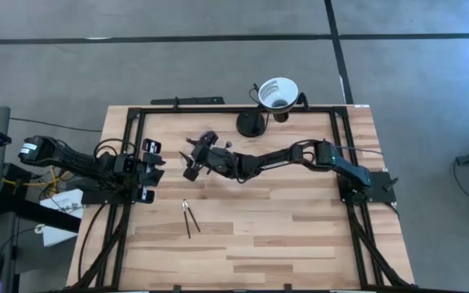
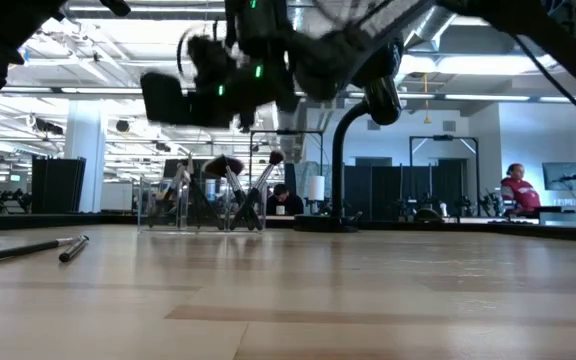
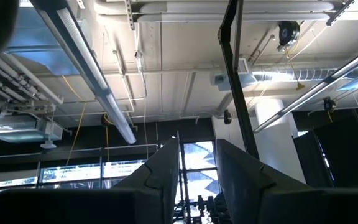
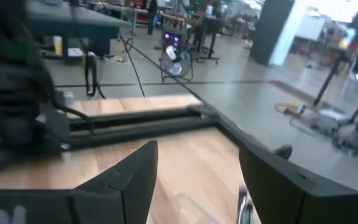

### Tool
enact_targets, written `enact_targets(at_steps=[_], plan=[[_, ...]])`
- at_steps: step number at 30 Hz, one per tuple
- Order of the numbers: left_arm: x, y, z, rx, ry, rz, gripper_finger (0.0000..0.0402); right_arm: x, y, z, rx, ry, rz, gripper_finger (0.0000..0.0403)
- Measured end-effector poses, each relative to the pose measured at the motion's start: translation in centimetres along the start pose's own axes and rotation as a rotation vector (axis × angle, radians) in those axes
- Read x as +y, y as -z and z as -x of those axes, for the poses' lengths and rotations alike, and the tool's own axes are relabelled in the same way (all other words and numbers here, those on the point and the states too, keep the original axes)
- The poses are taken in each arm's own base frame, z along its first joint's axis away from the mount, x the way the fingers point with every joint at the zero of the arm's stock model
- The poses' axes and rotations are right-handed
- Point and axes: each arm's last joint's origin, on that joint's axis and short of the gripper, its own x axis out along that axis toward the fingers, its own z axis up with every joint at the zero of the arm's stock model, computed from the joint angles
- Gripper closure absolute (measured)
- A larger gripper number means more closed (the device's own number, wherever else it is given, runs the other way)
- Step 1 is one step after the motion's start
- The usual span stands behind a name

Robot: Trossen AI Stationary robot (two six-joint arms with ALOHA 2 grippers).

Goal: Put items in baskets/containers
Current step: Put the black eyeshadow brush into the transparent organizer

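Note:
A small clear holder [image 1: 208, 138] [image 2: 196, 205] stands on the table's far middle part, with several dark-handled brushes [image 2: 230, 178] leaning upright inside it. Two thin brushes [image 1: 190, 218] [image 2: 28, 250] lie flat on the wood nearer the near edge. My right gripper [image 1: 190, 163] [image 4: 197, 180] hangs open above the table, just near-left of the holder, with nothing between its fingers. My left gripper [image 1: 148, 171] [image 3: 197, 180] waits at the table's left edge, pointing up at the ceiling, with a narrow gap between its fingers.
A desk lamp with a white-lined shade on a black stand [image 1: 251, 124] sits at the far edge, right of the holder. A black frame [image 1: 218, 109] runs around the table. Bare wood lies on the near and right parts. People [image 2: 513, 190] are in the room beyond.

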Motion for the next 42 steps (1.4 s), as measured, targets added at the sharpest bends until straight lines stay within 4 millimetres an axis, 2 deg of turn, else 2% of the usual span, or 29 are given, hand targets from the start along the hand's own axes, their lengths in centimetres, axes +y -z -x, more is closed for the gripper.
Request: enact_targets(at_steps=[3,8,10,12,14,17,23,25,29,31,35,39,42], plan=[[0.0,0.0,0.0,0.0,0.0,0.0,0.0296,0.9,-2.9,1.8,-0.016,-0.035,0.063,0.0191],[0.0,0.0,0.0,0.0,0.0,0.0,0.0296,2.5,-8.2,6.7,0.045,-0.132,0.134,0.0201],[0.0,0.0,0.0,0.0,0.0,0.0,0.0296,3.1,-9.4,8.7,0.107,-0.164,0.089,0.0205],[0.0,0.0,0.0,0.0,0.0,0.0,0.0296,3.9,-9.4,10.4,0.194,-0.191,0.071,0.0208],[0.0,0.0,0.0,0.0,0.0,0.005,0.0296,5.2,-8.3,11.4,0.283,-0.215,0.06,0.0212],[0.0,0.0,0.0,0.0,0.0,0.006,0.0296,8.2,-5.4,11.8,0.36,-0.24,0.013,0.0217],[0.0,0.0,0.0,0.0,0.0,0.008,0.0296,14.2,2.0,10.7,0.287,-0.216,-0.045,0.0228],[0.0,0.0,0.0,0.0,0.0,0.008,0.0296,15.2,4.0,10.4,0.262,-0.175,-0.082,0.0231],[0.0,0.0,0.0,0.0,0.0,0.008,0.0296,16.0,7.1,10.1,0.293,-0.13,-0.152,0.0237],[0.0,0.0,0.0,0.0,0.0,0.008,0.0296,16.3,7.9,10.0,0.305,-0.174,-0.198,0.0239],[0.0,0.0,0.0,0.0,0.0,0.008,0.0296,17.1,8.2,9.6,0.295,-0.233,-0.259,0.0244],[0.0,0.0,0.0,0.0,0.0,0.008,0.0296,17.5,8.1,9.3,0.306,-0.257,-0.249,0.0248],[0.0,0.0,0.0,0.0,0.0,0.008,0.0296,17.2,8.4,9.0,0.338,-0.238,-0.223,0.0252]])
